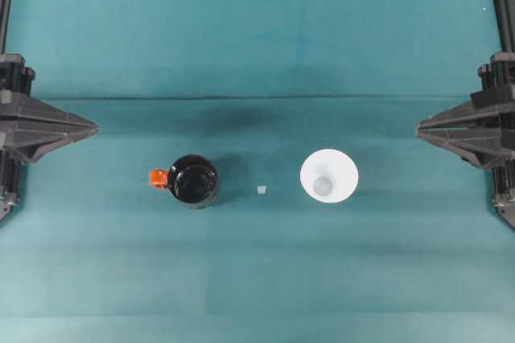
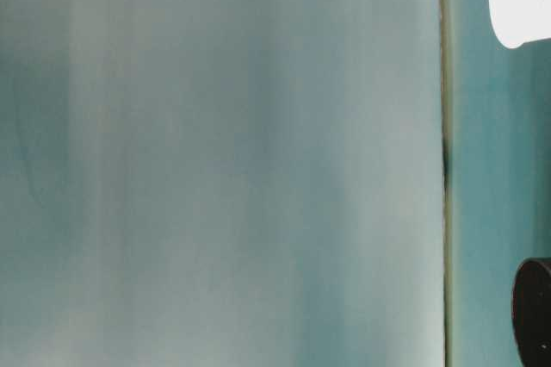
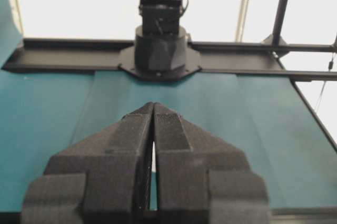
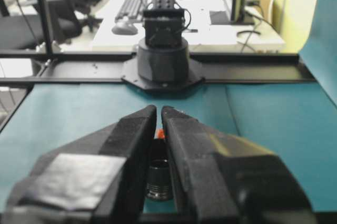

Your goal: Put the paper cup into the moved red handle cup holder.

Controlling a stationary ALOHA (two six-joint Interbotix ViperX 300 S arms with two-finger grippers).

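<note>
Standing upright, paper cup (image 1: 329,175) apart from red handle cup holder (image 1: 193,181); left tool pressed together, right tool slightly open, both empty.

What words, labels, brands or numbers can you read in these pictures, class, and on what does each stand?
None can be read.
Paper cup: plain white, no print.
Holder: glossy black, no label seen.
Small pale scrap on the table: too small to tell.
Keyboard behind the table: keys too blurred to read.
</note>
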